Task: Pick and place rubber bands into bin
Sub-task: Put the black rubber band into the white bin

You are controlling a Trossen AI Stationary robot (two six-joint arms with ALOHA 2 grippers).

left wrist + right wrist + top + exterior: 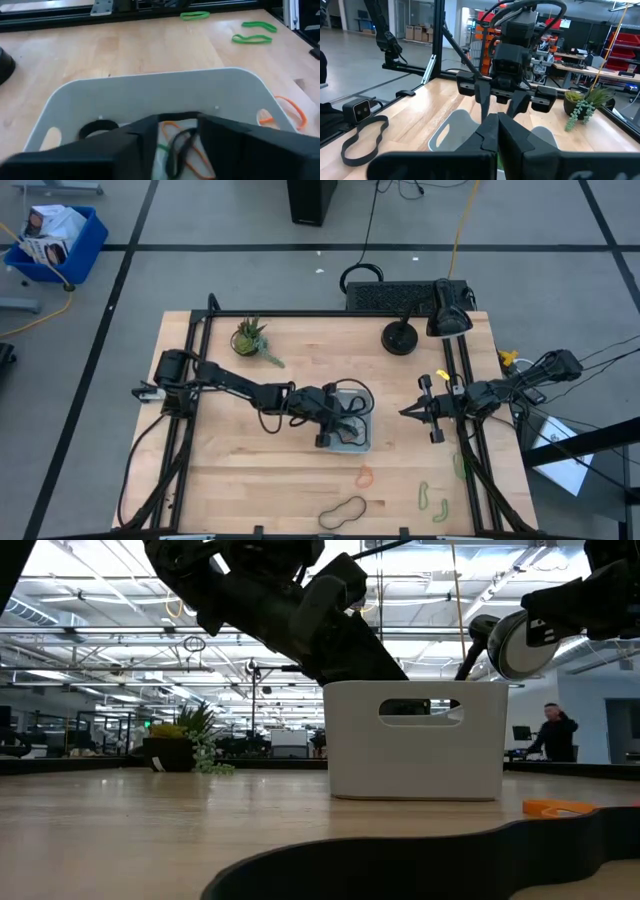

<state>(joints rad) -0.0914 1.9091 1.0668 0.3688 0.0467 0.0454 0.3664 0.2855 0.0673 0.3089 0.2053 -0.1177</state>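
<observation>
From above, the left gripper (338, 423) hangs over the bin (358, 442), which sits mid-table, a little toward the right side. A dark cable (355, 402) loops from the gripper across the bin. The right gripper (432, 409) waits above the table's right part, well clear of the bin. Near the front edge lie a large dark band (342, 511), an orange band (365, 476) just beside the bin's front, and green bands (432, 499) toward the right rail. A small potted plant (250, 337) stands at the back left.

At table height, the bin (416, 754) stands pale and upright (a handle slot shows in its wall), with the left arm (300, 610) reaching down over it from behind.

The left wrist camera looks into the bin (150, 92): its fingers (227, 137) stand slightly apart, with a dark band (181, 147) hanging between them above orange and green bands inside.

From the right wrist, its fingers (517, 137) press together, holding nothing; the left gripper (502, 100) faces it, fingers spread over the bin (451, 131).
</observation>
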